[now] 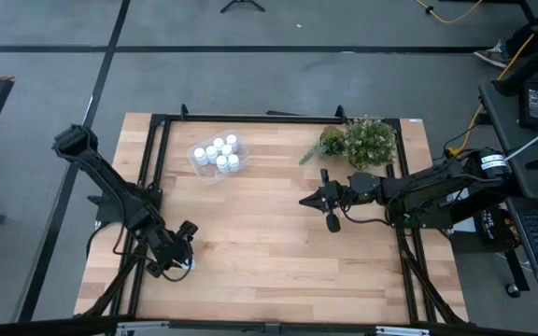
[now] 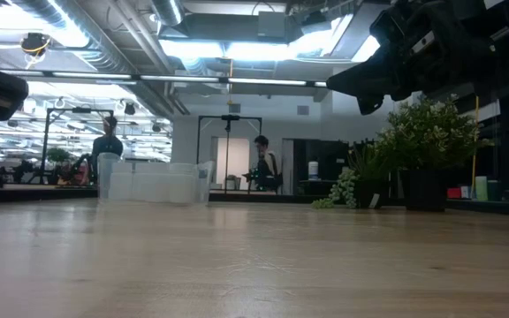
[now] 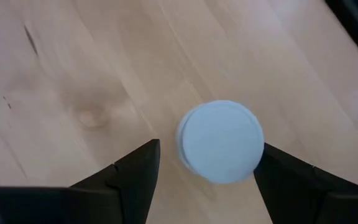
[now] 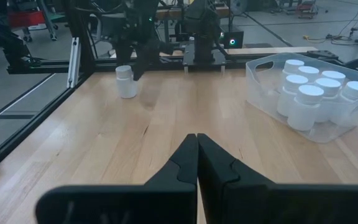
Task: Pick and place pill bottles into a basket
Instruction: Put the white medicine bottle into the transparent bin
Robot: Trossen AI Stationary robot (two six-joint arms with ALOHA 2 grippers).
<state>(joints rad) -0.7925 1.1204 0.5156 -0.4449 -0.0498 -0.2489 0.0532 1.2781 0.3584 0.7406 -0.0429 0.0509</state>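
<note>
Over the bench's [image 1: 278, 243] near-left corner, left tool [image 3: 207, 180] gapes astride one pill bottle [image 3: 220, 141] — right tool [image 4: 197, 155] closed, empty.

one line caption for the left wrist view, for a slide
Open left gripper straddles the last small white pill bottle, seen cap-on, standing on the light wooden table.

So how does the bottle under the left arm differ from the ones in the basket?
The lone bottle stands on bare table between the left gripper's open jaws; the basket bottles sit clustered inside the basket, with no gripper near them. All are upright, white and capped.
</note>
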